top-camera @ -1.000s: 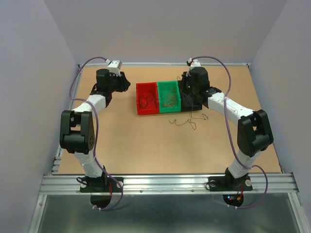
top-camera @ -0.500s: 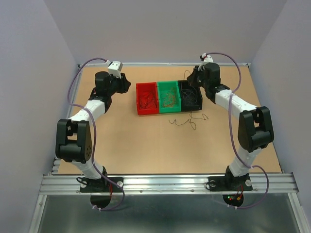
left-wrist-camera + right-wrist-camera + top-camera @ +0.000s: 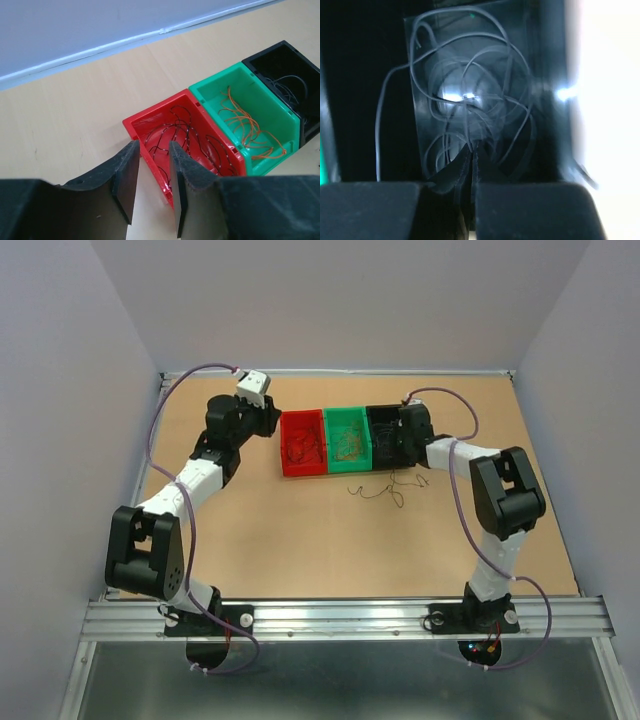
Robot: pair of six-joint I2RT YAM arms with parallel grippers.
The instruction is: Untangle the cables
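Observation:
Loose thin cables (image 3: 385, 490) lie tangled on the table in front of the bins. A red bin (image 3: 303, 473) holds dark wires (image 3: 180, 135), a green bin (image 3: 350, 468) holds orange wires (image 3: 247, 125), and a black bin (image 3: 380, 415) holds dark wires (image 3: 470, 95). My left gripper (image 3: 272, 418) is open and empty, raised just left of the red bin. My right gripper (image 3: 392, 440) is low over the black bin. Its jaws (image 3: 471, 147) are pressed shut, and a dark wire runs out from between the tips.
The three bins stand side by side at the table's far middle. The back wall's edge (image 3: 100, 47) runs just behind them. Lilac arm cables (image 3: 160, 430) loop beside each arm. Bare tabletop (image 3: 300, 540) lies in front of the bins.
My left gripper has moved right, toward the red bin's left wall. My right gripper rose behind the black bin, then came down low over it.

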